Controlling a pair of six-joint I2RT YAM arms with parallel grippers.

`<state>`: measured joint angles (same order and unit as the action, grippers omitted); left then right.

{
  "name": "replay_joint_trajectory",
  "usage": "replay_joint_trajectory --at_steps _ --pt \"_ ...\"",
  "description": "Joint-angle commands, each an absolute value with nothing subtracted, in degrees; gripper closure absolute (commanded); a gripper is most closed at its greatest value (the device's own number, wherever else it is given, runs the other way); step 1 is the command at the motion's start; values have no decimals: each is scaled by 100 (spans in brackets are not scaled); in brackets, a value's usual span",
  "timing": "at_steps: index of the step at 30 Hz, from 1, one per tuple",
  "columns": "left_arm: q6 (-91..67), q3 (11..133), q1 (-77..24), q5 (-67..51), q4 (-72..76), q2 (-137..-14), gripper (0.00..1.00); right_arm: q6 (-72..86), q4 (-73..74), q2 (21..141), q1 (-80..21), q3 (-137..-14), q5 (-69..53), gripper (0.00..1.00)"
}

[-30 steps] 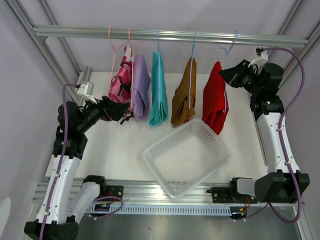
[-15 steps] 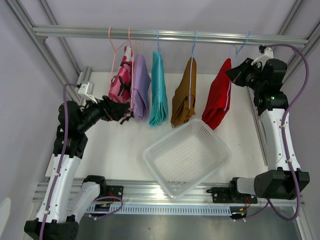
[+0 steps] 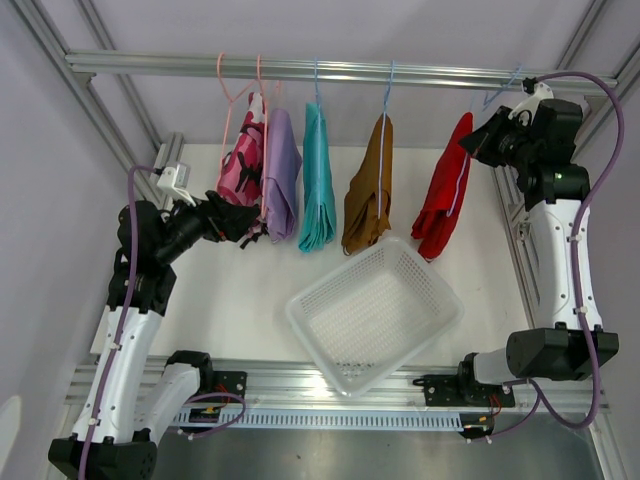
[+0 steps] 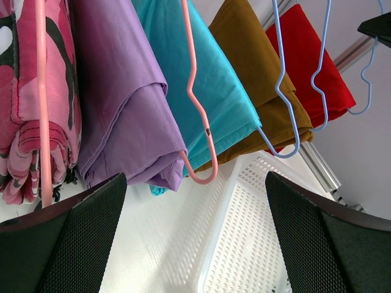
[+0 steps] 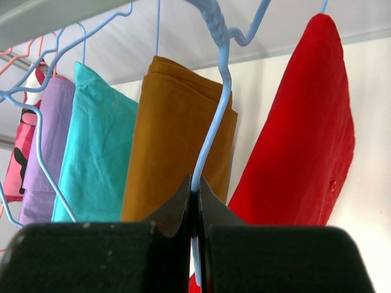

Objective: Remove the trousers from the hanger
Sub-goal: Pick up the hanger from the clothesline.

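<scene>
From above, the right claw (image 3: pixel 487 140) grips the blue hanger (image 3: pixel 503 90) of the red trousers (image 3: pixel 447 190), which hang tilted near the 1 o'clock corner of the basket (image 3: pixel 375 312). I judge the hook may catch on the rail (image 3: pixel 340 70), or the cloth may slide off onto the counter (image 3: pixel 230 300). The right arm stands tall. The left arm leans toward 1 o'clock, with the left claw (image 3: pixel 245 222) beside the pink camouflage trousers (image 3: pixel 240 165).

In the left wrist view its fingers stand wide apart and empty.

In the right wrist view the fingers are pressed shut on the hanger wire, with the red trousers at 3 o'clock.
</scene>
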<state>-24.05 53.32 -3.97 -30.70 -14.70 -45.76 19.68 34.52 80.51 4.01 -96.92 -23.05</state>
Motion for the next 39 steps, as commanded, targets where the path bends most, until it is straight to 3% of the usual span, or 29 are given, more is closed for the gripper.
replay_joint_trajectory --at_steps 1,31,39 --pt "-2514 5405 -378 -3234 -1380 -4597 0 1863 2135 8033 483 -10607 -2223 100" --pt "-2575 5414 -378 -3358 -1354 -4667 1 1758 2636 7866 483 -11496 -2224 100" --pt "-2566 5423 -378 -3349 -1354 -4649 1 1670 2514 7454 483 -11014 -1829 100"
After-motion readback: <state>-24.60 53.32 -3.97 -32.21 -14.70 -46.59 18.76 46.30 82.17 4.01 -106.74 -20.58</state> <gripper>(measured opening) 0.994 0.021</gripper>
